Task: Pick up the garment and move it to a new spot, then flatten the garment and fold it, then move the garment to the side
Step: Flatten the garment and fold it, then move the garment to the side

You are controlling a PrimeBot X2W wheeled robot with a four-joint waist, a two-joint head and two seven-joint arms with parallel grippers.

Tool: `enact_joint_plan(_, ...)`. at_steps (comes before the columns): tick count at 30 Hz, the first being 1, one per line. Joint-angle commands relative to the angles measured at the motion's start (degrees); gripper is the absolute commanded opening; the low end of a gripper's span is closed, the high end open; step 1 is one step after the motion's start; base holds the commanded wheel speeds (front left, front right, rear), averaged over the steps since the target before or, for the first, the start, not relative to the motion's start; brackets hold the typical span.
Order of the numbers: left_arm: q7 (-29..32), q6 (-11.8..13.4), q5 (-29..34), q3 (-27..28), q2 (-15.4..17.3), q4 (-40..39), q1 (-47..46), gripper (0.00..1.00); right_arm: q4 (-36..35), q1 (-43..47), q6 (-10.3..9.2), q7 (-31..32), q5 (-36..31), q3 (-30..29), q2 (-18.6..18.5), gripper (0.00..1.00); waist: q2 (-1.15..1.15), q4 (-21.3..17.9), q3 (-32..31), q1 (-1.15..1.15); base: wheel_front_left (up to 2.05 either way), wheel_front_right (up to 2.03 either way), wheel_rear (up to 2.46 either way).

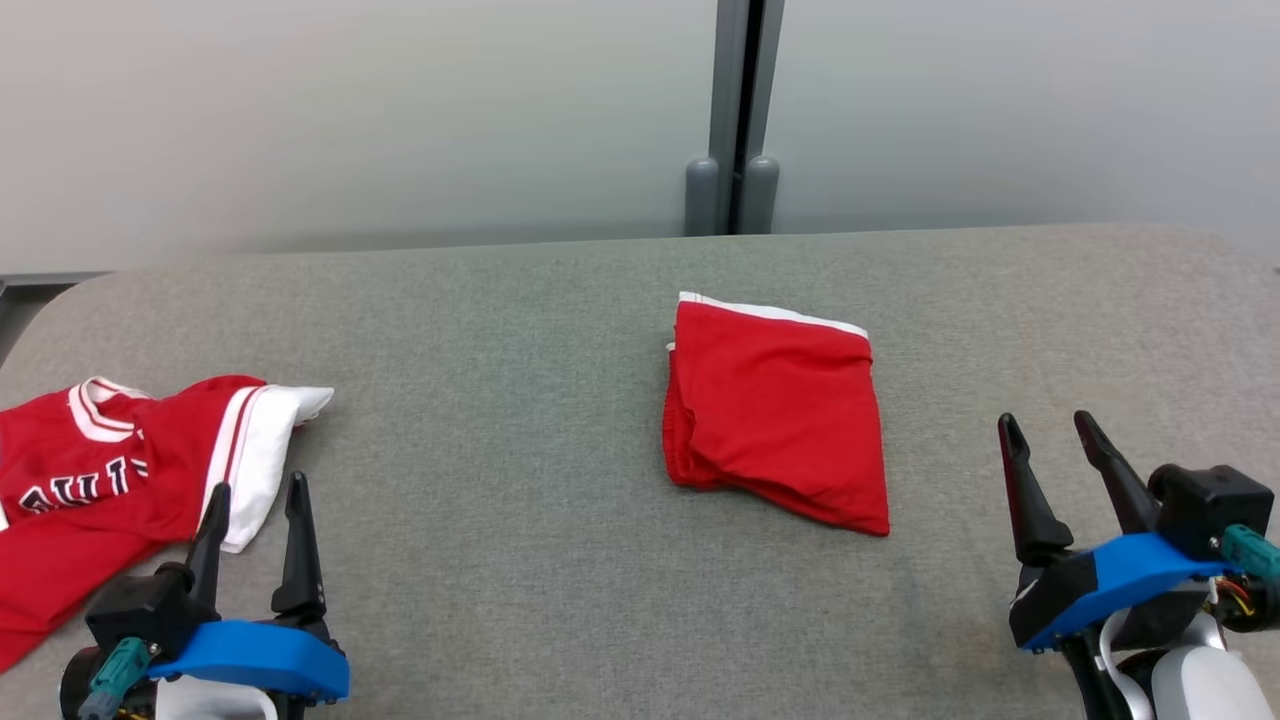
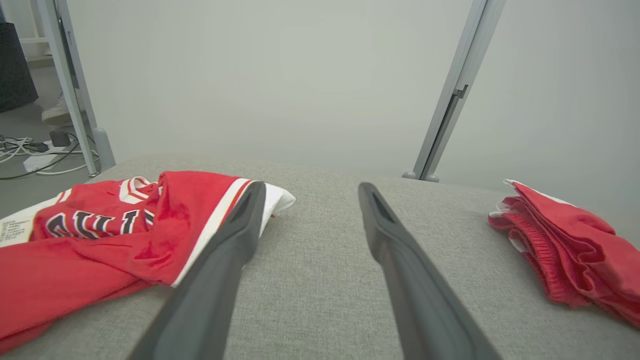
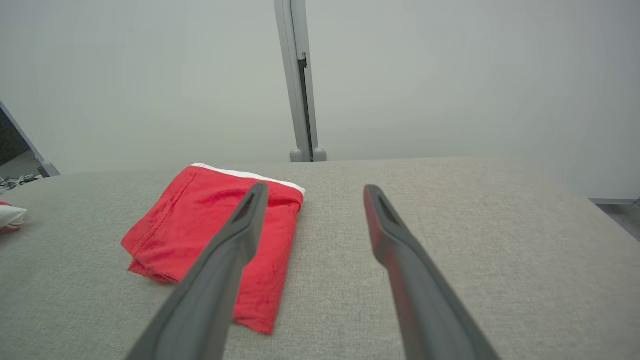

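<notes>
**Both tools empty, garment at left**

The left tool [image 1: 257, 485] and right tool [image 1: 1046, 420] hover with fingers spread, holding nothing. The crumpled garment [image 1: 70, 480] lies on the bench [image 1: 520, 400] just beside the left tool. Farther off lie folded red shorts [image 1: 775, 410].

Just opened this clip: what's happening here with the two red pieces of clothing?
Nothing is being held. The left gripper is open beside the white sleeve of the crumpled red "BULLS" jersey T-shirt, which lies at the left edge of the grey padded table. The right gripper is open too, to the right of the folded red shorts mid-table. The jersey is not yet flattened or folded.
</notes>
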Motion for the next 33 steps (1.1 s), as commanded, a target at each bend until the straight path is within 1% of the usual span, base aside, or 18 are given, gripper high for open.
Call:
enact_joint_plan(1,-0.26,0.24,0.14,0.0,0.28,-0.04,0.38,1.0,0.34,0.97,0.03,-1.15,-0.71,-0.06,0.14,1.0,0.0,-0.51,-0.43,0.0,0.0,0.0,0.0)
enact_joint_plan(7,-0.15,0.55,0.1,-0.47,0.27,0.9,0.99,1.0,4.64,1.52,0.03,-7.07,-3.84,0.06,-1.96,1.0,0.0,-1.21,-1.5,0.0,0.0,0.0,0.0)
enact_joint_plan(13,-0.09,0.97,-0.08,-0.96,0.02,1.14,1.27,1.0,10.03,0.97,0.03,-12.03,-4.63,1.43,-2.22,1.0,0.0,-1.31,-2.17,0.0,0.0,0.0,0.0)
enact_joint_plan(17,-0.1,1.02,-0.34,-1.11,-0.11,0.84,1.71,1.0,12.3,-0.04,0.03,-13.05,-3.73,2.99,-2.01,1.0,0.0,-1.09,-2.28,0.0,0.0,0.0,0.0)
enact_joint_plan(22,-0.11,1.27,-0.53,-1.35,-0.22,0.48,2.06,1.0,13.38,-1.21,0.03,-13.85,-2.35,4.24,-2.35,1.0,0.0,-0.72,-2.18,0.0,0.0,0.0,0.0)
enact_joint_plan(33,-0.14,1.7,-0.95,-1.53,0.26,-0.19,2.21,1.0,14.46,-1.78,0.03,-14.54,-1.11,4.42,-2.61,1.0,0.0,-0.19,-1.73,0.0,0.0,0.0,0.0)
